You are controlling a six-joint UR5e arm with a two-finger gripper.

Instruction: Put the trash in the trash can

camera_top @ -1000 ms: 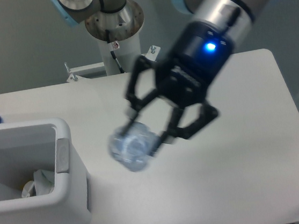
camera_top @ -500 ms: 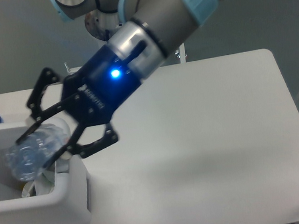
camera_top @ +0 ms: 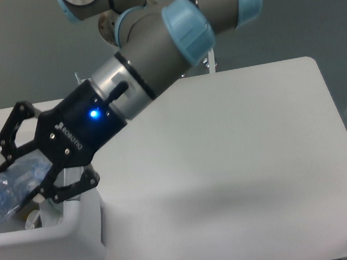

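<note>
A: Gripper (camera_top: 17,179) moved further left since half a second ago, carrying the bottle (camera_top: 5,190) from the near wall to over the trash can (camera_top: 78,232) opening.

B: Risks?

A: Bottle sits tilted between the fingers, its low end toward the can's left side. Letting go off-centre could bounce it off the rim onto the table (camera_top: 239,160). Fingers also hang close to the can's right wall, so a bump is possible.

B: Gripper state?

A: Clamped on the bottle. Wrapper (camera_top: 48,214) lies in the can, just below-right of the fingertips.

Clear plastic bottle (camera_top: 7,186) tilted over the open white trash can (camera_top: 54,241), crumpled whitish wrapper (camera_top: 45,215) lying inside it
</note>
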